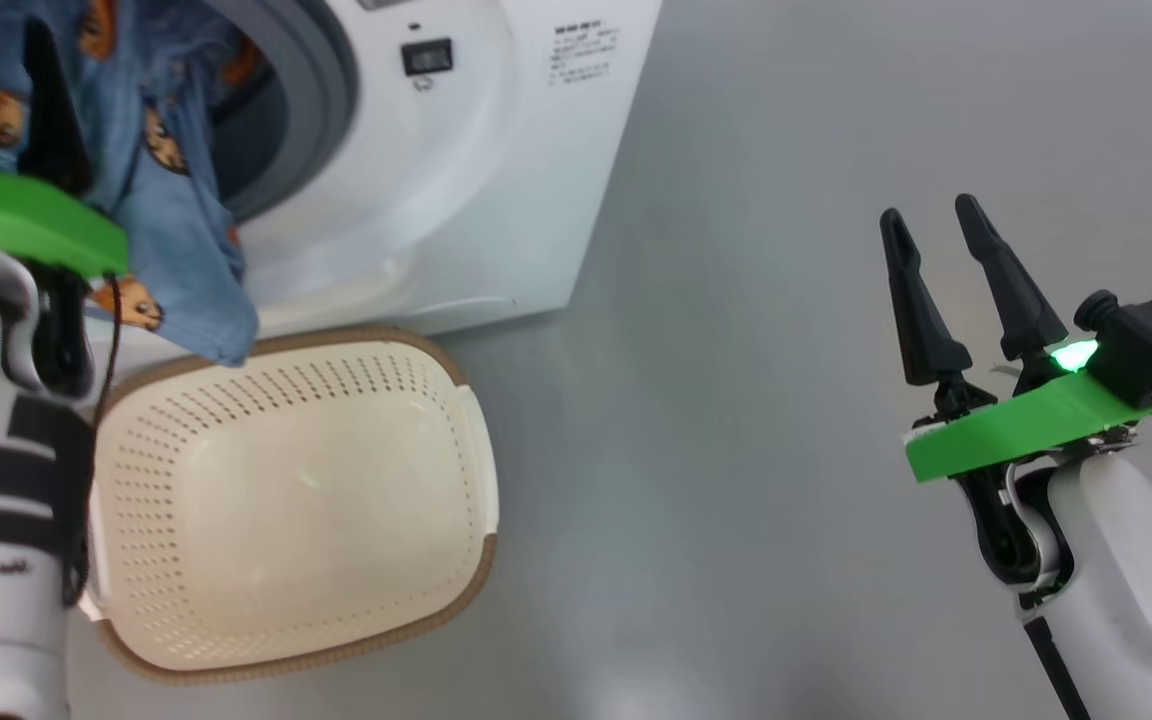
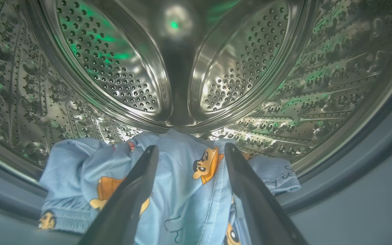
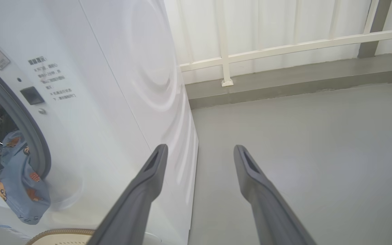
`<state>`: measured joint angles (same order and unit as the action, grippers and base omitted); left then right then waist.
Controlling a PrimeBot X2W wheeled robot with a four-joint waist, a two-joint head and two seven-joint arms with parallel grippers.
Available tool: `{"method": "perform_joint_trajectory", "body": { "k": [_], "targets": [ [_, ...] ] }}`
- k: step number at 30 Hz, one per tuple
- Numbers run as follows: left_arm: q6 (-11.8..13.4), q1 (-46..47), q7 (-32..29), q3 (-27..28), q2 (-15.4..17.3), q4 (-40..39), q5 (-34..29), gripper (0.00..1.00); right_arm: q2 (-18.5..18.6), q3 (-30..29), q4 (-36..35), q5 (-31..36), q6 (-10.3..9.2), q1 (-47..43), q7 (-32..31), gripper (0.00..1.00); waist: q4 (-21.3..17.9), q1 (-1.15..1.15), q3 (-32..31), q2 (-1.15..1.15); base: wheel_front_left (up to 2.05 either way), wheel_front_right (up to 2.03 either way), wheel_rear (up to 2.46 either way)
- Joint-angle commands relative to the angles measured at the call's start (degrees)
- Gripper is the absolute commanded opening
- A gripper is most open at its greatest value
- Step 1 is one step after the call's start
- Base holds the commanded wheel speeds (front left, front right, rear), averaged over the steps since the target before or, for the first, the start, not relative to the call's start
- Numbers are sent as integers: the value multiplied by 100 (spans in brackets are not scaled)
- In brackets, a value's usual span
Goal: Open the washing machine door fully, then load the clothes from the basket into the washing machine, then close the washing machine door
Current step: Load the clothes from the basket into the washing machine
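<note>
A bare laundry corner: a white washer (image 1: pixel 496 150) stands on a plain grey floor (image 1: pixel 786 400) by a white railed wall (image 3: pixel 284 47), with a cream basket (image 1: pixel 476 580) in front of it.

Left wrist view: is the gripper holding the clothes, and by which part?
Nothing held: the left gripper stands open, the clothes lying loose between its fingers at the drum mouth.

Head view: high, looking steeply down onto basket (image 1: pixel 286 500) and washing machine (image 1: pixel 476 200) front.
Left wrist view: very close, inside machine mouth, facing drum (image 2: pixel 114 68) back.
Right wrist view: low, farther off, facing machine's corner and floor (image 3: pixel 318 153).
All three share clothes (image 2: pixel 182 190) at opening.
</note>
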<state>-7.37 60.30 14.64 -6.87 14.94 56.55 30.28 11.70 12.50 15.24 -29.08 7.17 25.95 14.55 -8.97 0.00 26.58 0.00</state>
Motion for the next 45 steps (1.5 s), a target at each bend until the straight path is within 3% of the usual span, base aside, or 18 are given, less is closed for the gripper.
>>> {"method": "perform_joint_trajectory", "body": {
  "k": [1,26,33,45],
  "targets": [
    [-11,-96,34,90,254,-169,65,100,73,60,-105,-62,32,-198,45,100,182,0,-283,0,0,0,0],
    [-12,-2689,36,129,-255,-1692,-266,100,208,-22,99,-168,32,-863,45,100,860,0,-1860,0,0,0,0],
    [-1,-3469,36,267,-275,-2511,-337,100,216,-35,77,-163,32,-999,45,100,902,0,-2107,0,0,0,0],
    [226,-4702,36,406,-404,-3691,-467,100,298,-74,64,-170,32,-1155,45,100,922,0,-2305,0,0,0,0]
  ]
}}
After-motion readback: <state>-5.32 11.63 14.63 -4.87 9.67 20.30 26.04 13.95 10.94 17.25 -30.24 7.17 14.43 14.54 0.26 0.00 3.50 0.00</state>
